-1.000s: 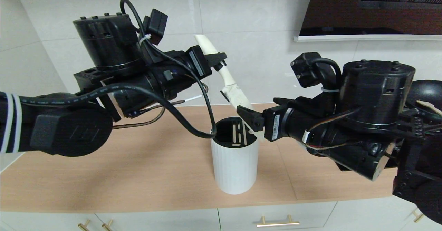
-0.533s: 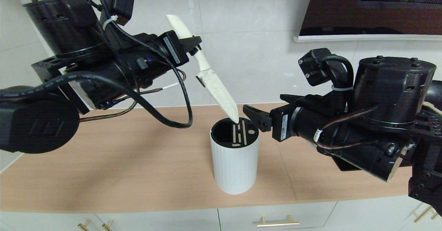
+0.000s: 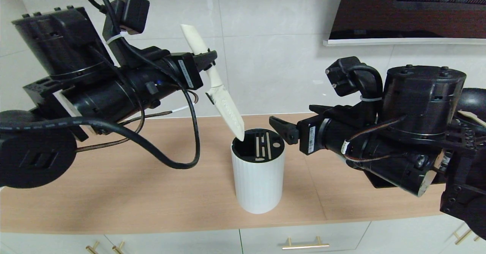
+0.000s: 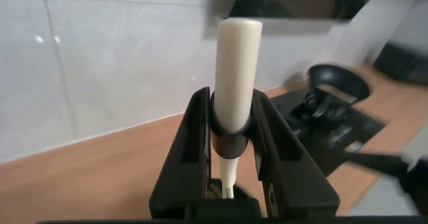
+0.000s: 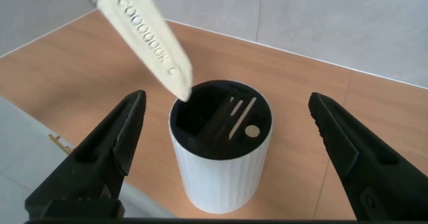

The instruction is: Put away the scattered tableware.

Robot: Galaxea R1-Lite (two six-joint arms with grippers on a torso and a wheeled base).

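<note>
I look down on a light wooden countertop (image 3: 152, 193) against white wall tiles (image 3: 273, 56); white cabinet fronts (image 3: 171, 242) (brass handles (image 3: 305, 243)) sit underneath, a dark range hood (image 3: 379, 14) above.

Knife (image 3: 222, 94): cream-white throughout, handle and blade alike; the blade bore one row of embossed marks in the same cream.
Holder (image 3: 259, 182): white wall with fine vertical ribbing; black top insert, its slots showed pale beige.
Left pincer (image 3: 207, 60), right pincer (image 5: 224, 110): matt black.
Counter (image 3: 152, 193): light wood tone, faint grain.
Wall tiles (image 3: 273, 56): glossy off-white, thin grey joints.
Cabinet fronts (image 3: 334, 233): white.
Cabinet handles (image 3: 305, 243): brass-gold.
Hood (image 3: 379, 14): dark brown, white lower edge.
</note>
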